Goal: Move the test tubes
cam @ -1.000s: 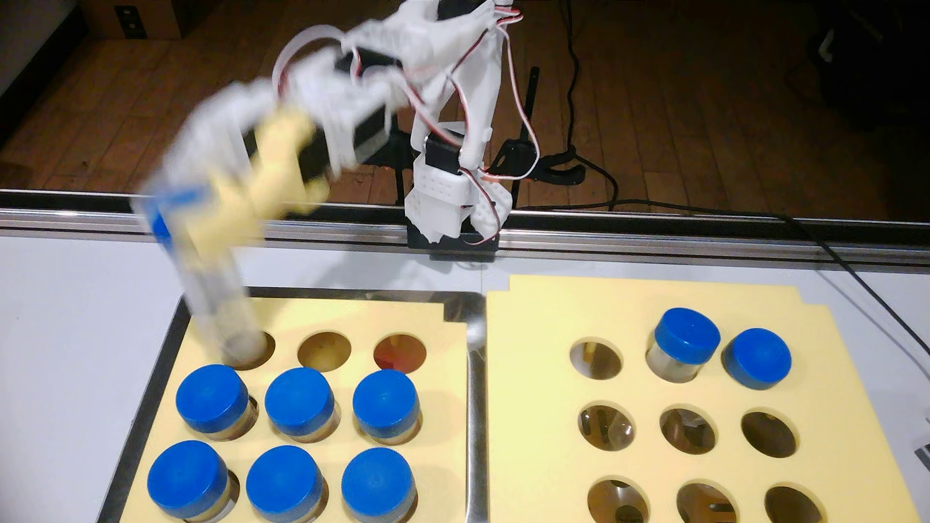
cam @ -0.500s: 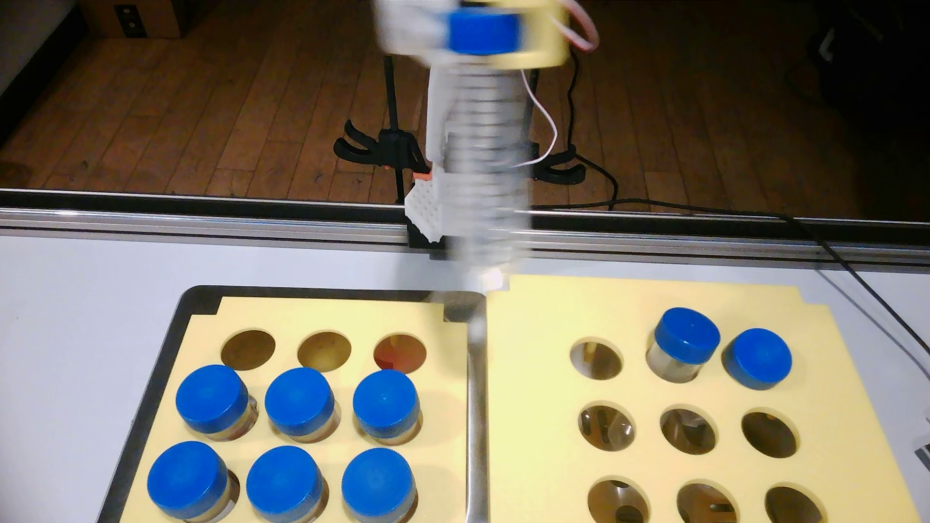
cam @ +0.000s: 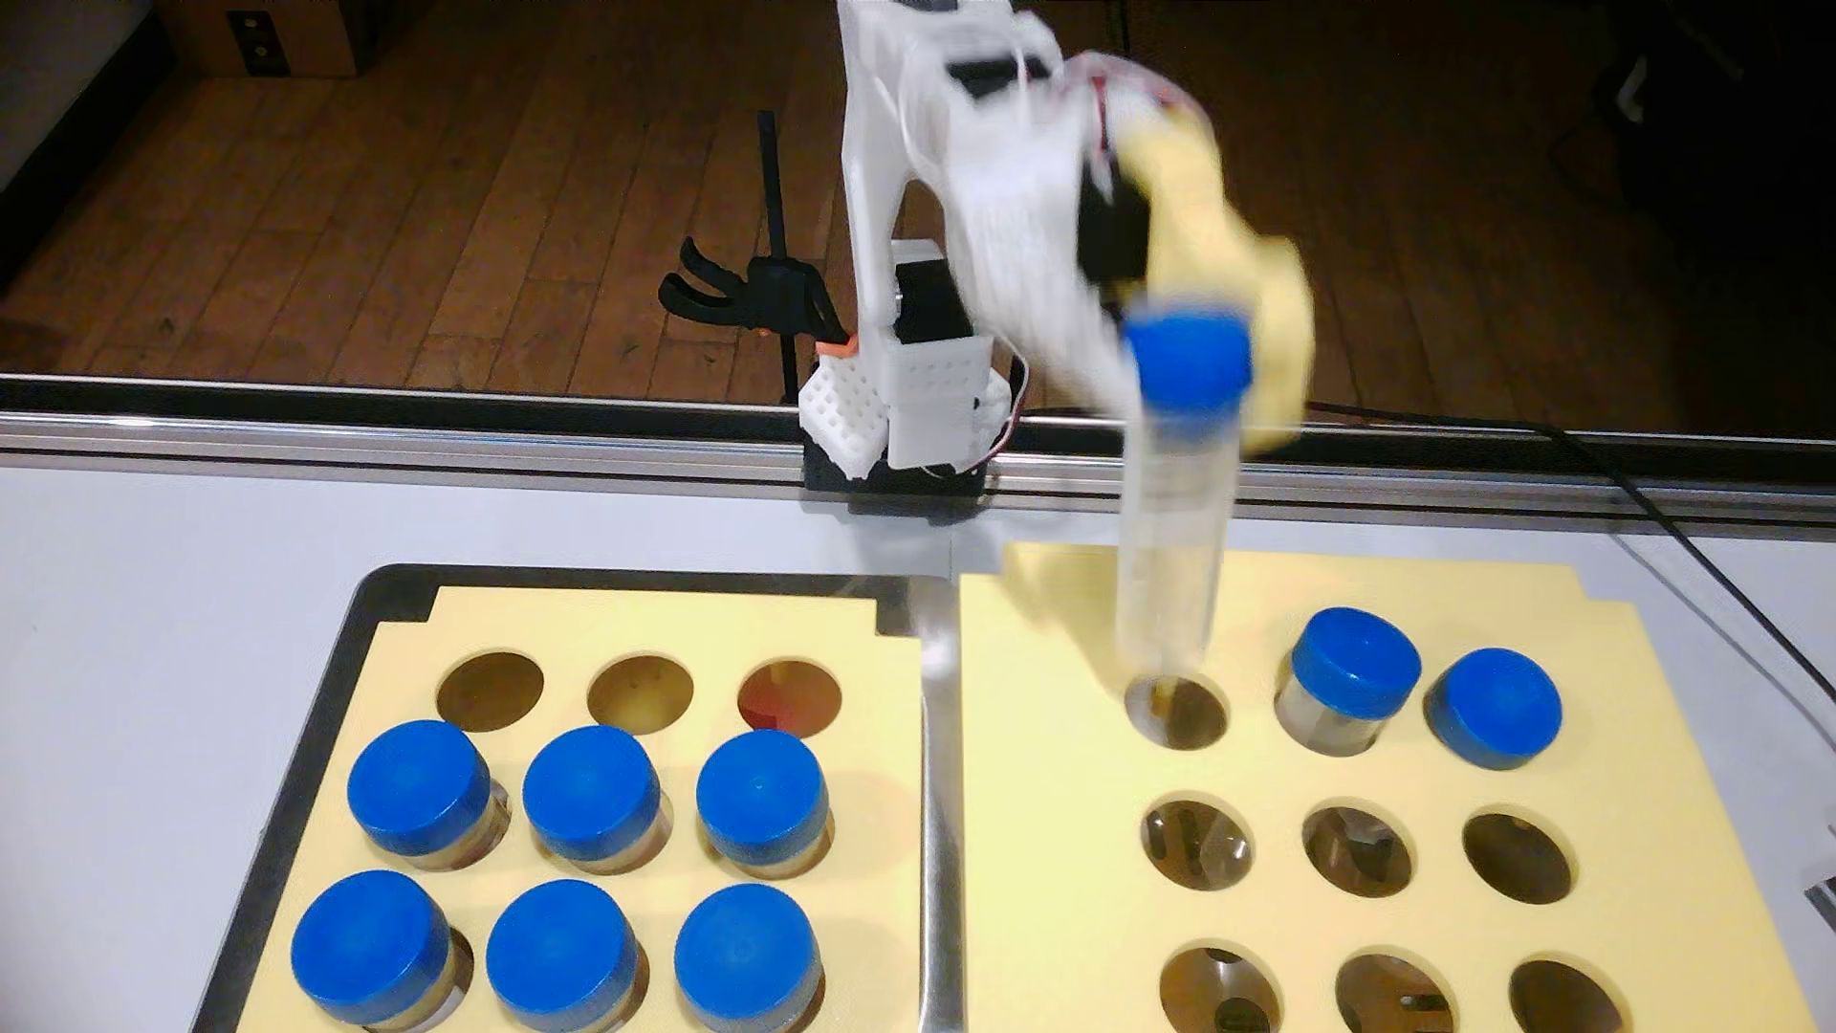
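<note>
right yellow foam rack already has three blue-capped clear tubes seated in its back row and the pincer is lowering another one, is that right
Not quite: the fixed view shows two blue-capped clear tubes seated in the right yellow foam rack, not three. The pincer does carry another tube.

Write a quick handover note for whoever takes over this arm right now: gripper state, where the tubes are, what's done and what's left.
Gripper: shut on the carried tube, held by its blue cap, bottom end just above the back-left hole of the right foam block in the fixed view; the picture is motion-blurred.
Done: two tubes seated in the right block's back row.
Left: lower and release this one, then move the six tubes remaining in the left foam block, whose back row is empty.
</note>
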Controlling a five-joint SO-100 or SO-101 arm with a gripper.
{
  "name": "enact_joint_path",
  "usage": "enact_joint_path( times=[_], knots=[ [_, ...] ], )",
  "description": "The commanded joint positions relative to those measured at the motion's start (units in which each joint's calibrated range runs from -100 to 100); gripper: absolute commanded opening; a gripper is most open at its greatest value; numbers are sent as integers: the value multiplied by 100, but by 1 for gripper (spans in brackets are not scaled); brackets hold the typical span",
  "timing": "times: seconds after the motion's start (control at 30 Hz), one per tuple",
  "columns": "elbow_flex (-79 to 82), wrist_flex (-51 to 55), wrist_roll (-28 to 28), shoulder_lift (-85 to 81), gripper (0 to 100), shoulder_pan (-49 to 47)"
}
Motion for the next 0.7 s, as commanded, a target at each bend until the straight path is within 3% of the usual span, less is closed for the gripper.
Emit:
enact_joint_path(
  times=[0.0,0.2,0.3,0.37,0.47,0.53,0.67],
  knots=[
    [-497,-89,-24,696,11,-49],
    [11,161,-24,1061,11,-435],
    [356,769,-29,1061,11,-731],
    [583,1406,-327,1061,12,-946],
    [647,1464,-636,1069,21,-953],
    [520,1464,-652,1104,33,-812],
    [-288,1464,-526,1104,36,-227]
  ],
)
